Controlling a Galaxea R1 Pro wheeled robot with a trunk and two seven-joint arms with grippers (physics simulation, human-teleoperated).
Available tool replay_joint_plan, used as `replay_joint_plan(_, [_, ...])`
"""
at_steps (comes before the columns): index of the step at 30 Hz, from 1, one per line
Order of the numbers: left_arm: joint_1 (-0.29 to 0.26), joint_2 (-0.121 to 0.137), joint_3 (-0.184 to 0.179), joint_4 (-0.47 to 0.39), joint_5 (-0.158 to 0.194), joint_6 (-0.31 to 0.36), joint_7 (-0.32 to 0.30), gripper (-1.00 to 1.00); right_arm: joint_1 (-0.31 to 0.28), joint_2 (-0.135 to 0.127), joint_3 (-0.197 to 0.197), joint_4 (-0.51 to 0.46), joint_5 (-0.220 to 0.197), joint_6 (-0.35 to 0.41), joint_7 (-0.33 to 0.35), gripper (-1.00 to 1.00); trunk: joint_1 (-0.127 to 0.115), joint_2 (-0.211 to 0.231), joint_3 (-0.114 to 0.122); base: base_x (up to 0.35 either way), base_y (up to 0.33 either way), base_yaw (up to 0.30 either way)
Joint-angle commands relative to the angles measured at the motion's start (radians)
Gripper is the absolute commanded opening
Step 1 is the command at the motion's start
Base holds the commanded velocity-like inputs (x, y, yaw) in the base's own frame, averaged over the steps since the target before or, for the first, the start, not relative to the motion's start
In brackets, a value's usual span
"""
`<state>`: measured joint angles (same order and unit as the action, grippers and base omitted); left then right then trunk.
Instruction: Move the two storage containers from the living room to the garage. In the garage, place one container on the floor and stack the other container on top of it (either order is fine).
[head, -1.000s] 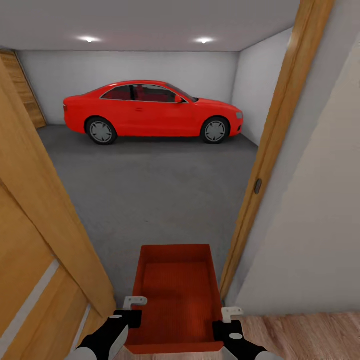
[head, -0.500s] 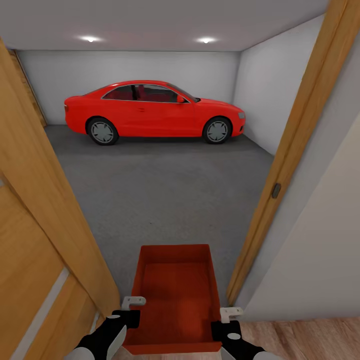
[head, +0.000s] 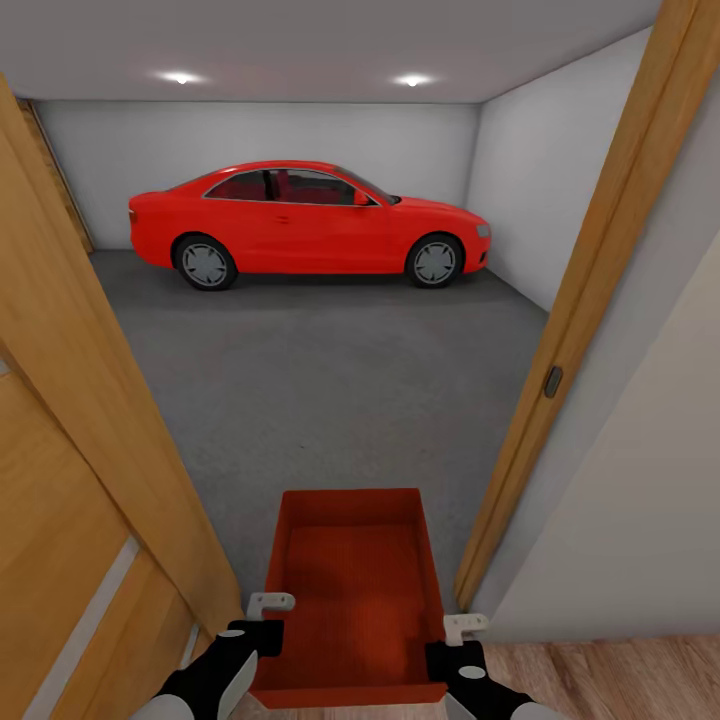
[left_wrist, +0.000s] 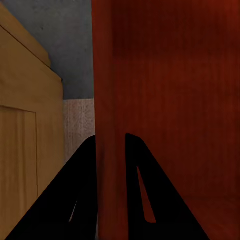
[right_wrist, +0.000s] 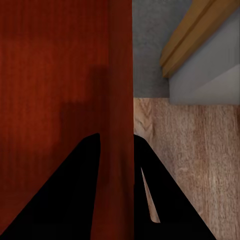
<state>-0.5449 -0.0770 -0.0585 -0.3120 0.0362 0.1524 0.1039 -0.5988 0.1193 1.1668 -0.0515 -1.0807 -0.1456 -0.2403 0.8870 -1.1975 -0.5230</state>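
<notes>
we carry one bin (head: 352, 590) between our two tools, at the doorway into the garage. the left tool (head: 268, 612) is clamped narrow on the bin's left wall, one finger inside and one outside; the left wrist view shows that thin red wall running straight between the two dark fingers (left_wrist: 142, 200). the right tool (head: 462, 632) grips the right wall the same way, and in the right wrist view the wall again sits between the fingers (right_wrist: 150, 200), with the bin's red floor to one side and wood planks to the other.

we judge the bin to be light and stiff: thin straight walls, open top, nothing inside. the walls look smooth, so a pinch could slip if we tilt or jolt it. the hold we have, on the two long walls near the end closest to us, leaves most of the bin reaching out ahead of the tools, so it may want to dip forward. a grip nearer the middle of each wall would balance it better.

beyond the tools lies the grey floor (head: 320, 380) of the garage, and a red car (head: 300, 220) stands well ahead by the far wall. a wood door frame (head: 575, 300) stands just beside the right tool, and a wood door (head: 70, 480) near the left one.
</notes>
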Motion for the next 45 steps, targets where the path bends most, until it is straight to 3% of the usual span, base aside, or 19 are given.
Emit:
replay_joint_plan(1, [0.000,0.021,-0.008,0.002,-0.002,0.007,0.009,-1.00,-0.001,-0.027,0.002,0.002,-0.002,-0.019,-0.014,-1.00,0.000,-0.001,-0.001,0.000,0.000,0.000])
replay_joint_plan(18, [0.000,0.021,-0.008,0.001,-0.001,0.008,0.011,-1.00,-0.001,-0.027,0.002,0.002,-0.002,-0.020,-0.014,-1.00,0.000,-0.001,-0.001,0.005,0.000,0.000])
replay_joint_plan(45, [0.000,0.020,-0.006,0.002,-0.001,0.012,0.011,-1.00,-0.001,-0.027,0.002,0.001,-0.002,-0.019,-0.014,-1.00,0.000,-0.001,-0.001,0.309,0.000,0.000])
